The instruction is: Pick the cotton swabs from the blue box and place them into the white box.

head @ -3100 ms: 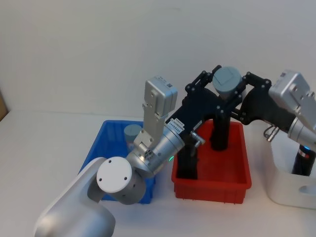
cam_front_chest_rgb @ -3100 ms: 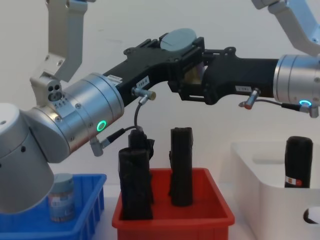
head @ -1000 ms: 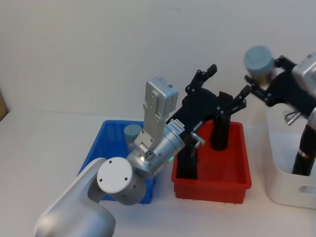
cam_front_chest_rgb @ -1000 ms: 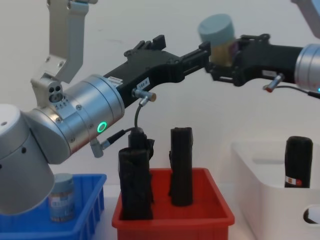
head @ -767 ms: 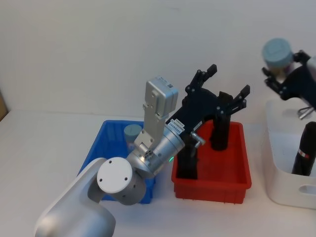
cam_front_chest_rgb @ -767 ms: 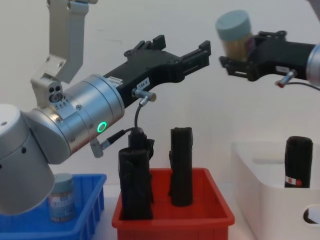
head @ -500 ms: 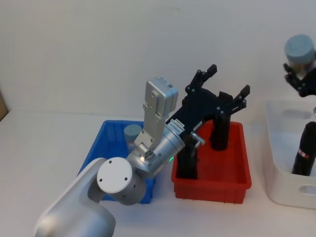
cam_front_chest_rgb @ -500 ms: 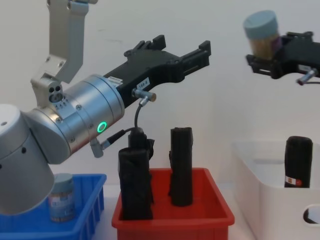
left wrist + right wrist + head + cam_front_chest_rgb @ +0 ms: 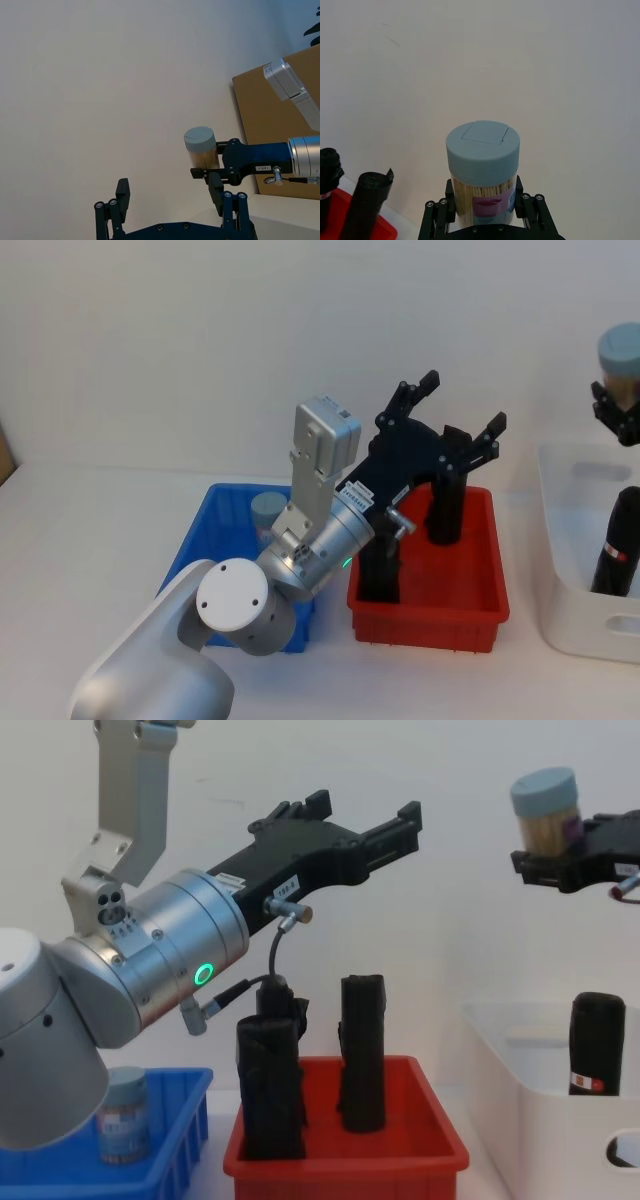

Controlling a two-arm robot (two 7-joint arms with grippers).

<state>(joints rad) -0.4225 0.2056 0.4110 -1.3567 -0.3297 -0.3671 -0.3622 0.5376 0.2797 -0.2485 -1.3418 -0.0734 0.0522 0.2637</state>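
My right gripper (image 9: pixel 547 860) is shut on a tub of cotton swabs (image 9: pixel 546 808) with a grey-blue lid, held upright high over the white box (image 9: pixel 520 1105). The same tub (image 9: pixel 483 165) stands between the black fingers (image 9: pixel 436 215), and it appears at the right edge as a tub (image 9: pixel 622 358) over the white box (image 9: pixel 572 625). My left gripper (image 9: pixel 365 808) hangs open and empty above the red bin, left of the tub. Another tub (image 9: pixel 268 508) stands in the blue box (image 9: pixel 203 525), partly behind my left arm.
A red bin (image 9: pixel 430 618) between the two boxes holds three upright black rolls (image 9: pixel 362 1050). One black roll (image 9: pixel 596 1042) stands inside the white box. My left arm's silver body (image 9: pixel 240 610) covers part of the blue box.
The right gripper has carried the tub to the right, away from the left gripper, to above the white box. The left gripper, which earlier also gripped the tub, stays open and still.
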